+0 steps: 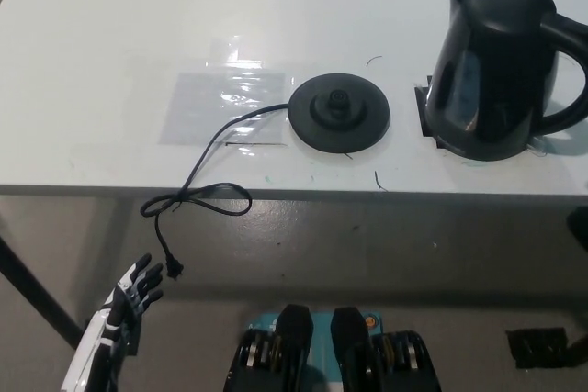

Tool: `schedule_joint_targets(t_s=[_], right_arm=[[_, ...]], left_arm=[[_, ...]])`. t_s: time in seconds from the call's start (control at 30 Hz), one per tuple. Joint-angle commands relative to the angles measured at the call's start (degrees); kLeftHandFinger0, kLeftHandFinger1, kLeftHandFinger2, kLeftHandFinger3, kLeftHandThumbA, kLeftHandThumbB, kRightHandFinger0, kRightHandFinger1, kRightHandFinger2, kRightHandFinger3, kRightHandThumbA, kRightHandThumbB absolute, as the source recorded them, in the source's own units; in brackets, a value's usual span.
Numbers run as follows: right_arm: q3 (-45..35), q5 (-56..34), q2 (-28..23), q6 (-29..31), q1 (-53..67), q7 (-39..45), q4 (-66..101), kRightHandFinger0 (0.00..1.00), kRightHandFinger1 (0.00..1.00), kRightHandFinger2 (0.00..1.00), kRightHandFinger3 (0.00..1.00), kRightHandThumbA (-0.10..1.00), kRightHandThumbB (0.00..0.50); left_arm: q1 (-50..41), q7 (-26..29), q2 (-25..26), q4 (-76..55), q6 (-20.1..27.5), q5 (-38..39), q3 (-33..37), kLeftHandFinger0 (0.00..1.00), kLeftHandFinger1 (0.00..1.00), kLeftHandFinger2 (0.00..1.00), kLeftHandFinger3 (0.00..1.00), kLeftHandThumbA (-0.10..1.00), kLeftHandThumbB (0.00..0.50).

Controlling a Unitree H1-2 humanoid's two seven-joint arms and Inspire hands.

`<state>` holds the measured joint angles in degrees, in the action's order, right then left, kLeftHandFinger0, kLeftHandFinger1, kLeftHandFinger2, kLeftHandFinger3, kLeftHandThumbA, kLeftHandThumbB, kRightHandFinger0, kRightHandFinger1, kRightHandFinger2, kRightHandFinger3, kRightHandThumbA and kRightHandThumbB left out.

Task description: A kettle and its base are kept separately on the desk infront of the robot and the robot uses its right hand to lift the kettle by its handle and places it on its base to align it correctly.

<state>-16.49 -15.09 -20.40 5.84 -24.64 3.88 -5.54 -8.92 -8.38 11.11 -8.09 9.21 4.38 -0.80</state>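
A black kettle (501, 66) stands upright at the right of the white desk (138, 34), its handle (571, 80) turned to the right edge of the picture. Its round black base (338, 114) lies flat near the desk's middle, apart from the kettle, with the connector knob facing up. My white left hand (129, 298) hangs below the desk's front edge at the lower left, fingers apart and holding nothing. My black right hand is out of sight.
The base's black cord (197, 185) runs left over the desk's front edge, loops, and ends in a plug (173, 268) hanging below. A clear plastic sheet (225, 103) lies left of the base. A black patch (424, 112) sits under the kettle.
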Motion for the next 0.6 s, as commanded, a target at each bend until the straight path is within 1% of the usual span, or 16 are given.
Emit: schedule_joint_targets(t_s=[0.0, 0.03, 0.17, 0.2, 0.23, 0.3, 0.33, 0.37, 0.43, 0.5, 0.53, 0.57], right_arm=[[1.6, -0.3, -1.8, -0.8, -6.9, 2.2, -5.2, 1.0, 1.0, 1.0, 1.0, 1.0, 0.269], [1.8, -0.1, -1.8, -0.9, -7.2, 2.2, -5.6, 1.0, 1.0, 1.0, 1.0, 0.99, 0.244], [3.5, 1.6, -1.6, -0.1, -10.2, 2.3, -9.9, 1.0, 1.0, 1.0, 1.0, 0.99, 0.291], [3.9, 1.8, -1.5, -0.1, -10.7, 2.3, -10.6, 1.0, 1.0, 1.0, 1.0, 0.99, 0.309], [4.1, 1.9, -1.5, 0.0, -11.1, 2.4, -11.1, 1.0, 1.0, 1.0, 1.0, 0.99, 0.313], [5.2, 3.4, -1.4, 0.6, -12.0, 2.1, -12.8, 1.0, 1.0, 1.0, 1.0, 1.0, 0.344], [5.6, 4.1, -1.3, 0.9, -12.4, 1.9, -13.5, 1.0, 1.0, 1.0, 1.0, 1.0, 0.339], [6.4, 4.9, -1.0, 1.3, -13.0, 1.8, -14.7, 1.0, 1.0, 1.0, 1.0, 1.0, 0.27], [7.1, 5.3, -0.6, 1.2, -13.5, 1.4, -15.3, 1.0, 1.0, 1.0, 1.0, 1.0, 0.249], [7.3, 5.5, -0.3, 1.0, -13.6, 1.2, -15.4, 1.0, 1.0, 1.0, 1.0, 1.0, 0.251], [7.8, 5.8, 0.0, 0.9, -13.8, 1.1, -15.5, 1.0, 1.0, 1.0, 1.0, 1.0, 0.26], [8.3, 6.3, 0.3, 1.1, -14.0, 1.2, -16.1, 1.0, 1.0, 1.0, 1.0, 1.0, 0.256]], left_arm=[[0.6, -1.0, 0.8, -0.3, 1.6, 0.9, -0.2, 1.0, 1.0, 1.0, 1.0, 1.0, 0.204], [0.7, -1.0, 0.7, -0.4, 1.4, 0.9, -0.1, 1.0, 1.0, 1.0, 1.0, 1.0, 0.204], [1.2, -1.2, 0.9, 0.0, 1.6, 0.9, 0.0, 1.0, 1.0, 1.0, 1.0, 1.0, 0.197], [1.2, -1.1, 0.8, 0.1, 1.6, 1.0, -0.1, 1.0, 1.0, 1.0, 1.0, 1.0, 0.197], [1.2, -1.1, 0.8, 0.1, 1.6, 1.1, -0.1, 1.0, 1.0, 1.0, 1.0, 0.99, 0.197], [1.1, -1.0, 0.7, 0.0, 1.5, 1.0, -0.1, 1.0, 1.0, 1.0, 1.0, 0.99, 0.202], [1.1, -1.1, 0.7, 0.0, 1.6, 1.0, -0.1, 1.0, 1.0, 1.0, 1.0, 0.99, 0.201], [1.3, -1.2, 0.9, 0.2, 1.8, 1.0, 0.0, 1.0, 1.0, 1.0, 1.0, 0.99, 0.194], [1.6, -1.3, 0.9, 0.3, 1.9, 1.0, 0.0, 1.0, 1.0, 1.0, 1.0, 0.99, 0.187], [1.7, -1.4, 1.0, 0.4, 1.9, 1.2, 0.0, 1.0, 1.0, 1.0, 1.0, 0.99, 0.181], [1.7, -1.7, 1.0, 0.7, 1.9, 1.6, 0.0, 1.0, 1.0, 1.0, 1.0, 0.99, 0.179], [1.6, -1.7, 0.9, 0.8, 1.9, 1.9, 0.0, 1.0, 1.0, 1.0, 1.0, 0.99, 0.178]])
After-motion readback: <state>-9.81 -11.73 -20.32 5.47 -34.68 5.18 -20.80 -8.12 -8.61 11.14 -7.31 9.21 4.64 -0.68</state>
